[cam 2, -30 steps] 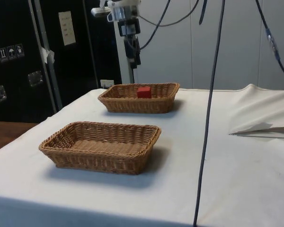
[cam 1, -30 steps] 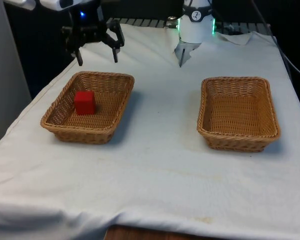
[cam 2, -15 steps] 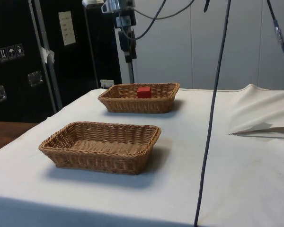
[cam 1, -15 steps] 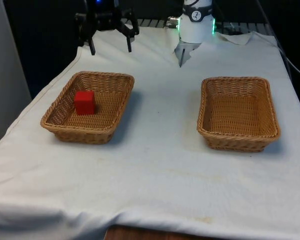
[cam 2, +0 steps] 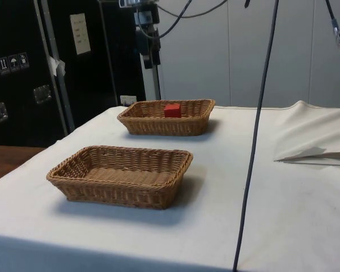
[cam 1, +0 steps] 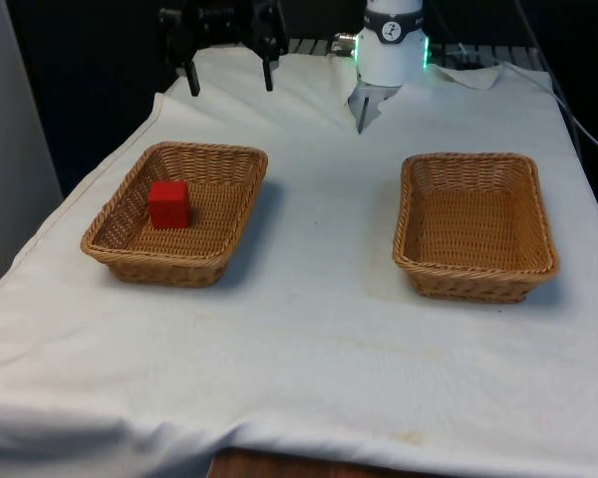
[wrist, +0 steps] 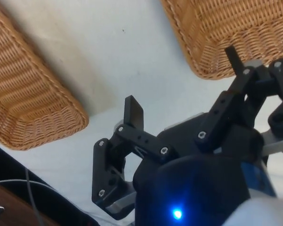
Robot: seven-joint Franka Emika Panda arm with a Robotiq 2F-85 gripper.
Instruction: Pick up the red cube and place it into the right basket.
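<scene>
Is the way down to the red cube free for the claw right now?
Probably yes. The cube sits uncovered in the open-topped basket, and the claw, fingers spread, hangs high above the table's far end.

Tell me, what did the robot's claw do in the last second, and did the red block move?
The gripper rose with its fingers open and empty, drifted toward the front view's right, and ended high above the table's far end. It took hold of nothing. The red cube stayed put in the basket on the front view's left. The basket on the front view's right stayed empty.
</scene>
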